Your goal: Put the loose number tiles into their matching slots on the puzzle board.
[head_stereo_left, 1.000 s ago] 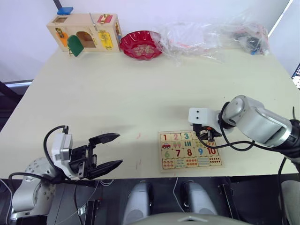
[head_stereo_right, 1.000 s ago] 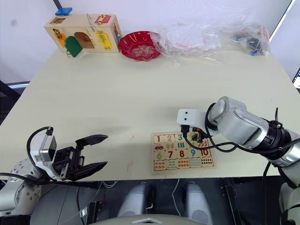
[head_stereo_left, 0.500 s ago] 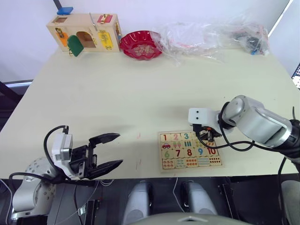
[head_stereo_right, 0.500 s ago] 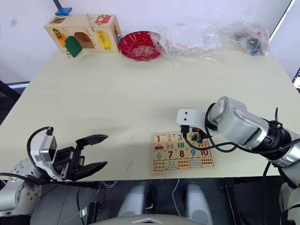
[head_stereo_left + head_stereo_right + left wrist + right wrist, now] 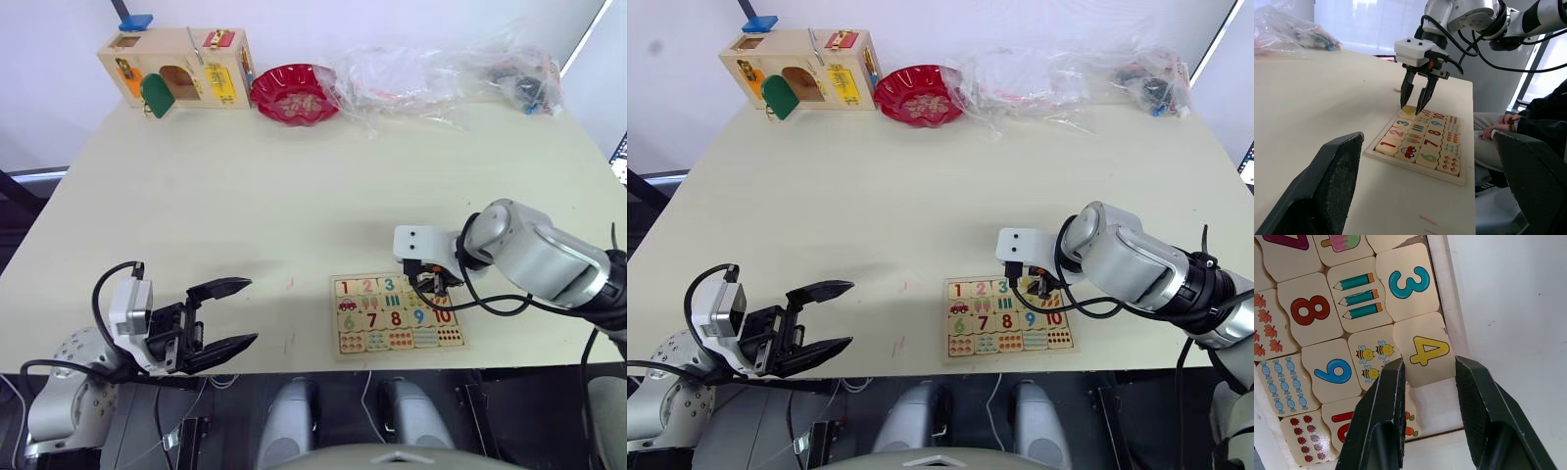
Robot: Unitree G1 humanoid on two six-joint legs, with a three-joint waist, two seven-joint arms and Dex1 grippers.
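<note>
Silver-grey arms, white wrist blocks, looping black cables, black two-fingered right claw (image 5: 438,286).

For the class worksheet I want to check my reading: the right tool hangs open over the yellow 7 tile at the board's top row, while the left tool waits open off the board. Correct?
One slip: the tile under the right tool is a yellow 4 tile, not a 7, as the right wrist view shows. It sits beside the 3 tile on the puzzle board. The left tool does wait open off the board.

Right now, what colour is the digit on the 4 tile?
Yellow; the 4 tile shows best in the right wrist view.
</note>
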